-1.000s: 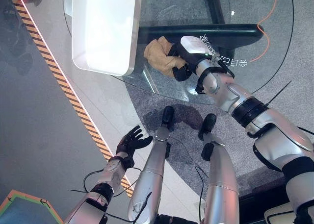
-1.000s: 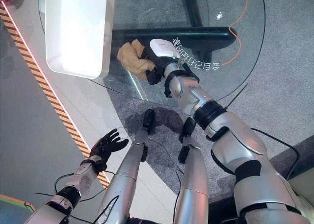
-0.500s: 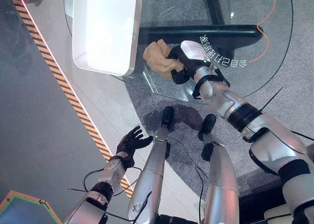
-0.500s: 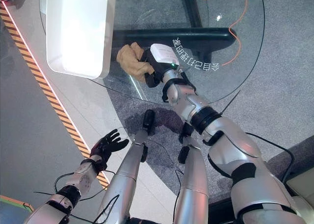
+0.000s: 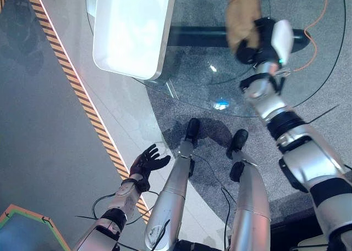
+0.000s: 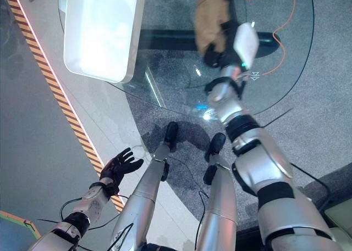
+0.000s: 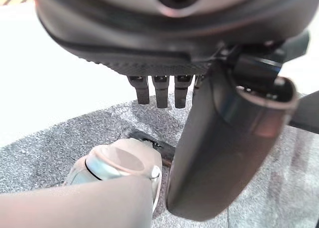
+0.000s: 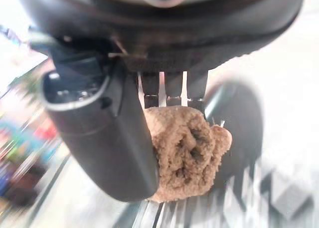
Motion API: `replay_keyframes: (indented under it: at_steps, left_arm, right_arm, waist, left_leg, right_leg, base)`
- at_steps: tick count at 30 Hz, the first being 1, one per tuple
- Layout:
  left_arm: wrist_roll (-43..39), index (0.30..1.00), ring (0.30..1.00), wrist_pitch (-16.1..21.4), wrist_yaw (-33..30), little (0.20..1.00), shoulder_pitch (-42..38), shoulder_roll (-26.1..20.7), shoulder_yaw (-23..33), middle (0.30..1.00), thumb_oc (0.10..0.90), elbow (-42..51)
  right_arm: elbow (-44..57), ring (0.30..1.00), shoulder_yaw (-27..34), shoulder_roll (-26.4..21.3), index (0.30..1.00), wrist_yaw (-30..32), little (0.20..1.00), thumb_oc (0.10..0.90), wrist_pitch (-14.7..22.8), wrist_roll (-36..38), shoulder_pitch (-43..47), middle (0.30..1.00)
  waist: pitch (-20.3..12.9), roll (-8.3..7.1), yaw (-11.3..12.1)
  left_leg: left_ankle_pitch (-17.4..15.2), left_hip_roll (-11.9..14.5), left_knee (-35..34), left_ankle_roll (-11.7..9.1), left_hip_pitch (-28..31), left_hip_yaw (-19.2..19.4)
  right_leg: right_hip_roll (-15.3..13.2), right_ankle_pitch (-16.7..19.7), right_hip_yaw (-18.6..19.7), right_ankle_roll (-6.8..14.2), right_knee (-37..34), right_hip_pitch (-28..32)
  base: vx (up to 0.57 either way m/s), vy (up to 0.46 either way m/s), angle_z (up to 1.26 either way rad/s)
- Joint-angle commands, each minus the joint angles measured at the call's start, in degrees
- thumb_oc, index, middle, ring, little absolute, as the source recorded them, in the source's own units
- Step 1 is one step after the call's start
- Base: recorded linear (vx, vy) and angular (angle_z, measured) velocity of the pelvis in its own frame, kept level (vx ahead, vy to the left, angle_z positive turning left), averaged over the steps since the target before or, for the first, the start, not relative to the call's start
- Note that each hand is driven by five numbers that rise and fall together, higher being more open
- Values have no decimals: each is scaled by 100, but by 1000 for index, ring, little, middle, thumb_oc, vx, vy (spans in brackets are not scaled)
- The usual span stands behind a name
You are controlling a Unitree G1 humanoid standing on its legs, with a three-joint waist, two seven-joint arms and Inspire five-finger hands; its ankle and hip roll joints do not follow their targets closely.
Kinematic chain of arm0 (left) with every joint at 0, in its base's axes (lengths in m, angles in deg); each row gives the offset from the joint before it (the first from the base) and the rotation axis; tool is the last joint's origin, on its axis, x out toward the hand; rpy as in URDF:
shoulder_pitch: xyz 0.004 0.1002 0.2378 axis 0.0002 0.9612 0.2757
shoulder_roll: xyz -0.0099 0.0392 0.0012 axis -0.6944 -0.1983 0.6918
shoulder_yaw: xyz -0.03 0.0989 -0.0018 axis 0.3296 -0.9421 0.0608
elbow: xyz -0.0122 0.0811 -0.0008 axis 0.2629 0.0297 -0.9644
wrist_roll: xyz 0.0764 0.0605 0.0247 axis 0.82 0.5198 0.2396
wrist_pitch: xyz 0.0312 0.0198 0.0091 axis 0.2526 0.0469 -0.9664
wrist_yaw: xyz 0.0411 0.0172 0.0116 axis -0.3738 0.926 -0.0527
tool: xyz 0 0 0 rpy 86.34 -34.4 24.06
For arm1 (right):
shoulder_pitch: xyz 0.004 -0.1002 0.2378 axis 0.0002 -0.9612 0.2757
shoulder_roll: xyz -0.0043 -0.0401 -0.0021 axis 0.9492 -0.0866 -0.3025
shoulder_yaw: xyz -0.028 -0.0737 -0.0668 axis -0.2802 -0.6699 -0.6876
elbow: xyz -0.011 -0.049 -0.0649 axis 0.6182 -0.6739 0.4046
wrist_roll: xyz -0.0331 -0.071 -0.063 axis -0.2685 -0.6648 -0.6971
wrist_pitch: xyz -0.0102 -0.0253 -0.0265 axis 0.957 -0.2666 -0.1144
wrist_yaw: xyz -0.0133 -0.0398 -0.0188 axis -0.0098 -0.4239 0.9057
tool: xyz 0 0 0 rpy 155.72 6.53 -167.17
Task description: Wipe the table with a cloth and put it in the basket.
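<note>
Right hand [image 5: 263,41], fingers curled round the bunched tan cloth [image 5: 242,15], holds it over the glass tabletop's middle; no basket identifiable.

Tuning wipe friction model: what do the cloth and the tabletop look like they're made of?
Cloth: tan, looks like looped terry or microfibre; nubby, matte pile shows in the right wrist view, bunched in the right hand. Table: clear glass, glossy; floor and dark base bar show through it, with bright glints on top.
</note>
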Motion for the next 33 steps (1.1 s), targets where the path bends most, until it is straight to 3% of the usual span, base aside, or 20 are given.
replay_keyframes:
  at_steps: [1, 13, 20, 33]
  left_arm:
    - [-239, 900, 900, 115, -62, 900, 205, -187, -34, 900, 800, -71]
    - [-334, 900, 900, 89, 19, 900, 278, -377, 56, 900, 800, -10]
    - [-380, 900, 900, 68, 17, 900, 251, -454, 46, 900, 800, -10]
    - [-296, 900, 900, 20, 53, 900, 230, -502, 117, 900, 800, -2]
  right_arm:
    - [12, 300, -83, -807, 300, 720, 200, 100, 191, -38, 367, 300]
    - [-362, 300, 77, -1271, 300, 1173, 200, 100, -167, 232, 361, 300]
    - [-449, 300, 59, -1298, 300, 1215, 200, 100, -138, 404, 396, 300]
    - [339, 300, -370, -1036, 300, 659, 200, 100, 53, -69, 522, 300]
  waist:
    - [-99, 162, -176]
    - [-99, 109, -229]
    - [-99, 63, -234]
    - [-99, 14, -204]
  left_leg:
    - [-508, -183, 298, 393, 150, 540]
    - [-553, -166, 309, 423, 123, 546]
    - [-564, -154, 298, 432, 115, 535]
    - [-541, -178, 250, 408, 144, 513]
  right_leg:
    - [307, -153, -136, 111, -188, 200]
    - [348, -177, -107, 104, -197, 188]
    - [374, -169, -104, 102, -232, 204]
    - [403, -191, -130, 87, -273, 252]
  base:
    - [-2, 7, -7]
    - [0, 1, -1]
    - [0, 0, 0]
    - [0, 0, 0]
